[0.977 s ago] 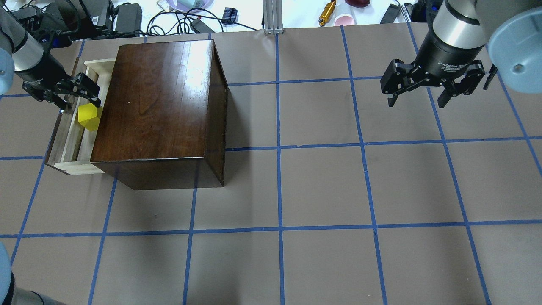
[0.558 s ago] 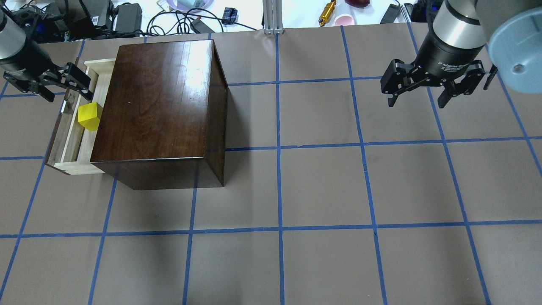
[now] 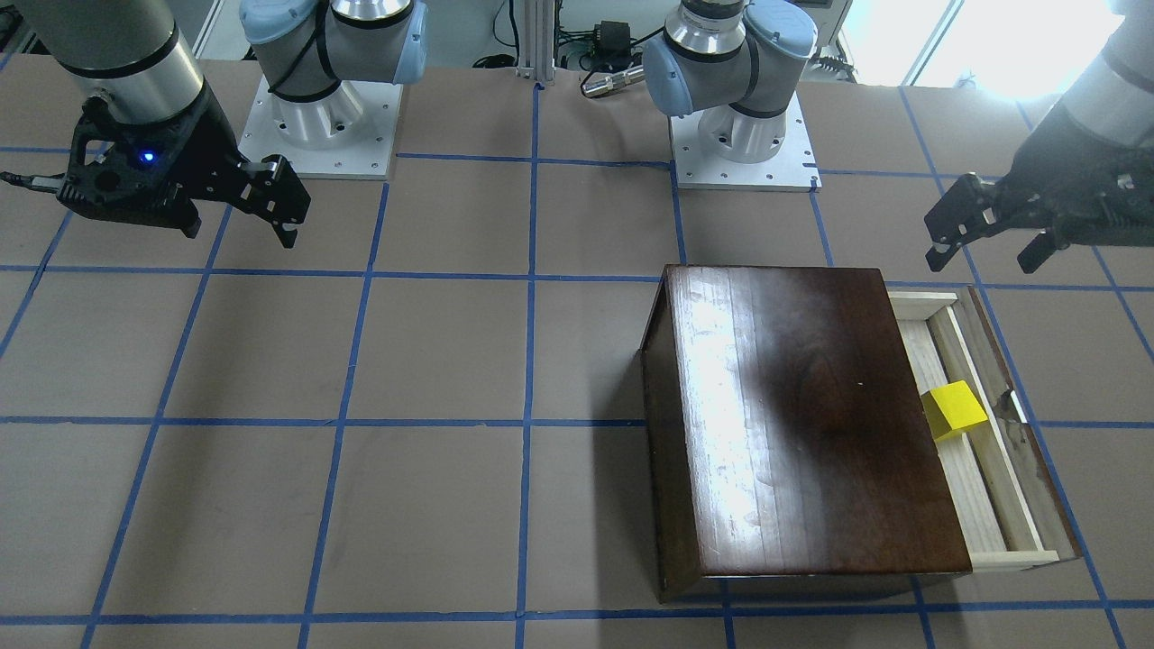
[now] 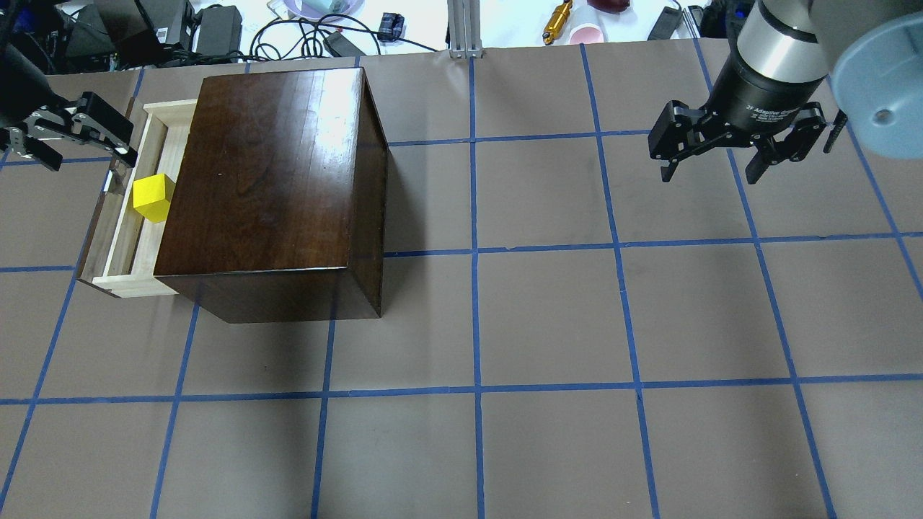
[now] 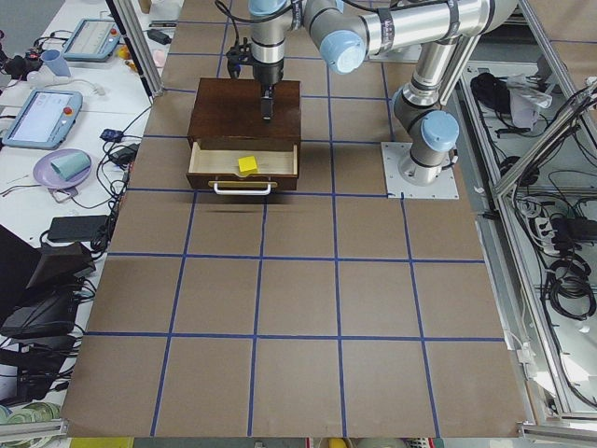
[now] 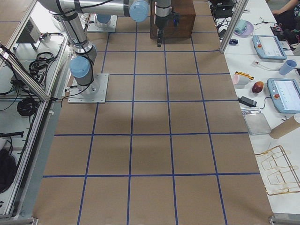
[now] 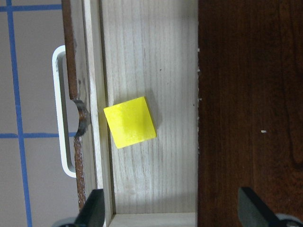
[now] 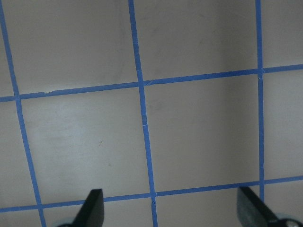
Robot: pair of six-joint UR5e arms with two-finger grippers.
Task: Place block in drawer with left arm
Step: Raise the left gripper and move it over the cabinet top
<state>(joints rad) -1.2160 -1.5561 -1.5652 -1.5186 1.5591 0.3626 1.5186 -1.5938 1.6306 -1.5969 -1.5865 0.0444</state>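
Observation:
The yellow block [image 4: 153, 197] [image 3: 957, 408] [image 7: 130, 122] lies on the pale floor of the pulled-out drawer [image 4: 138, 252] [image 3: 983, 469] [image 7: 151, 56], close to the dark-brown cabinet [image 4: 274, 180] [image 3: 802, 415]. My left gripper [image 4: 86, 153] [image 3: 981, 257] [image 7: 173, 210] hovers open above the drawer's far end, apart from the block, holding nothing. My right gripper [image 4: 710, 173] [image 3: 239, 230] [image 8: 173, 210] hangs open over bare table on the other side, also holding nothing.
The drawer's silvery handle [image 7: 61, 113] faces outward, away from the cabinet. Cables, power bricks and cups [image 4: 216, 25] crowd the bench beyond the table's far edge. Both arm bases [image 3: 739, 135] stand at the robot's side. Brown mat with blue tape grid [image 4: 548, 317] stretches right of the cabinet.
My left gripper has drawn back from the block, up and toward the view's left. The block, unmoved, still rests flat in the drawer. The right arm stayed put.

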